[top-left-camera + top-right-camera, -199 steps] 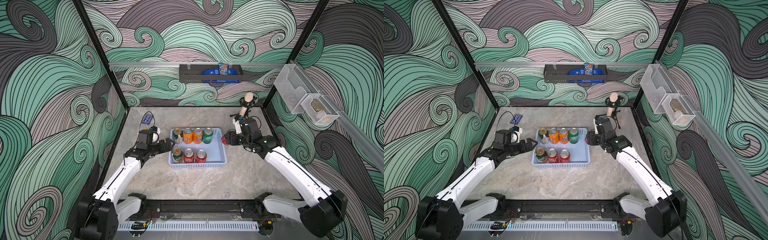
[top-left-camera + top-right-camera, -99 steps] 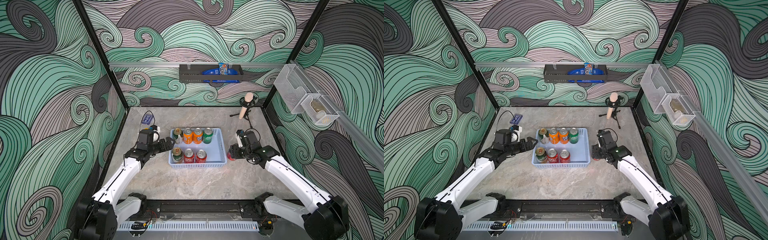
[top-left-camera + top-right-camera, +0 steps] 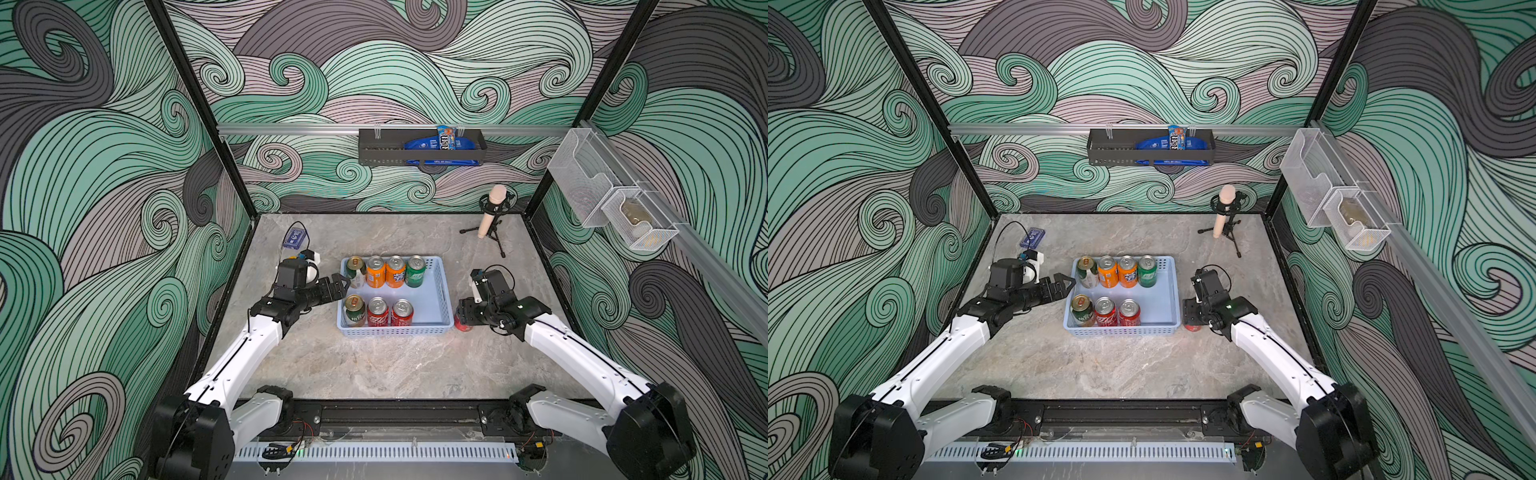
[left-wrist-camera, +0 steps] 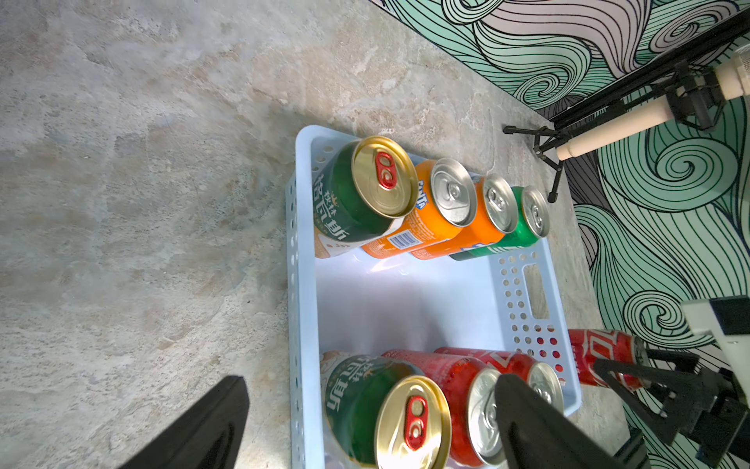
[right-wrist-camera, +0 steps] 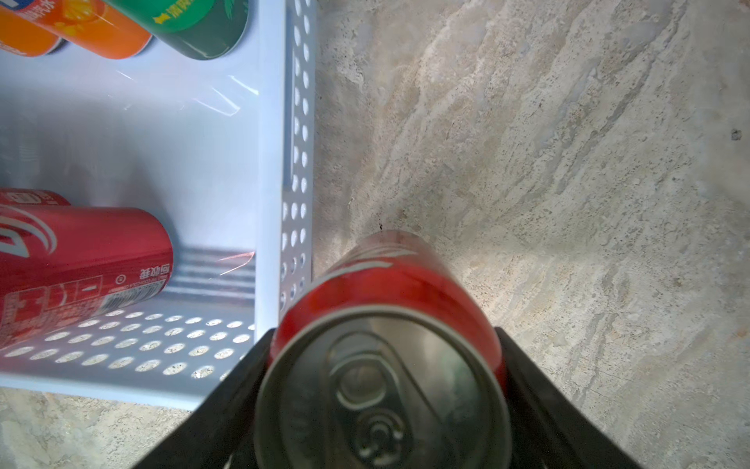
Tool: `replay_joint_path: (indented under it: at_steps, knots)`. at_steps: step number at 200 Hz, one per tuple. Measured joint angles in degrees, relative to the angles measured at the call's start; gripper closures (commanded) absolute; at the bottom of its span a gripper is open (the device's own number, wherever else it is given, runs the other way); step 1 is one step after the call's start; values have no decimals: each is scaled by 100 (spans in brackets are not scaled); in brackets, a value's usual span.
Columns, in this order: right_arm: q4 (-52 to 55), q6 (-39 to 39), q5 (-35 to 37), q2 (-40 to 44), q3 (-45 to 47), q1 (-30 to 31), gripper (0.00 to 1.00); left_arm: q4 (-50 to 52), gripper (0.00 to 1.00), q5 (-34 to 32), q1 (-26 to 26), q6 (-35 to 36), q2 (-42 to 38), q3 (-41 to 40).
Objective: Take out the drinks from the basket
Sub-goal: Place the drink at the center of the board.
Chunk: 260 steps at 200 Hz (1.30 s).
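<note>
One red can [image 3: 463, 326] outside basket [image 3: 445, 286], gripped by right hand [image 3: 462, 319].
Top views: seven cans [image 3: 395, 272] stand in the basket; left hand [image 3: 343, 286] open at its left wall. Left wrist: fingers [image 4: 527, 426] spread, empty. Right wrist: red can clamped, just beside basket wall.

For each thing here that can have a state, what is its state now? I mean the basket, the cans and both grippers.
basket: seven cans inside, one corner place free.
cans in the basket: upright, four in the far row, three in the near row.
red can: outside the basket, upright, held.
right gripper: shut on the red can.
left gripper: open, empty, at the basket's left end.
</note>
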State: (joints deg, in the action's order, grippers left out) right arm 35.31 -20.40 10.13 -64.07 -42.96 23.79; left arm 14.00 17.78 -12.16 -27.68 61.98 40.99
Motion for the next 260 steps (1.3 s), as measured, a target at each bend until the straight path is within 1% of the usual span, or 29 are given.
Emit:
replay_joint_path:
  at_steps: [51, 77, 134, 150, 180, 223, 260]
  knots:
    - [-170, -184, 26, -120, 15, 94, 51, -37, 2, -2, 0, -2, -11, -44]
    - [-225, -297, 79, -260, 96, 153, 48, -35, 2, 0, 0, -2, -20, -52]
    - [-282, -444, 177, -280, 160, 219, 31, -31, 2, -2, 0, 0, -35, -52]
    - [-293, -481, 186, -280, 179, 229, 23, -28, 2, -2, 0, 4, -35, -52]
    - [-310, -503, 284, -275, 181, 234, 14, -28, 2, -7, 0, 4, -37, -52]
    - [-282, -557, 378, -227, 181, 225, 7, -26, 2, -26, 0, 4, -39, -52]
    - [-411, -575, 179, 44, 155, 293, 3, -26, 2, -39, 0, 4, -39, -52]
